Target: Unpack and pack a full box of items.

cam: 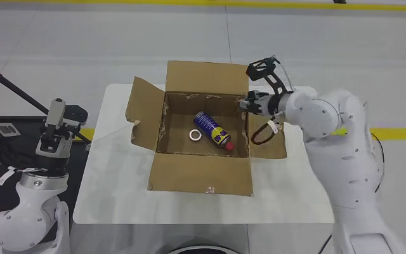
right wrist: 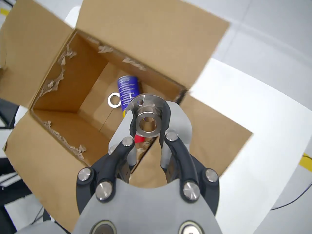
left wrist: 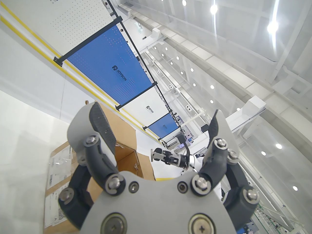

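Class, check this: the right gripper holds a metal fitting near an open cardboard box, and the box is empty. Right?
Not empty: the top view shows a blue spray can and a small metal ring lying in the box. The rest holds: the right gripper holds a metal fitting near the open cardboard box.

Ring (cam: 195, 134) lies beside, perhaps touching, can (cam: 212, 129) inside box (cam: 200, 174).

Inside the box (right wrist: 80, 74), the spray can (right wrist: 128, 87) lies half hidden behind the metal fitting (right wrist: 148, 122) clamped in the right gripper (right wrist: 149, 113). In the top view that fitting is too small to make out. One finger (left wrist: 102, 127) of the left gripper (left wrist: 156, 113) covers part of the box's wall.
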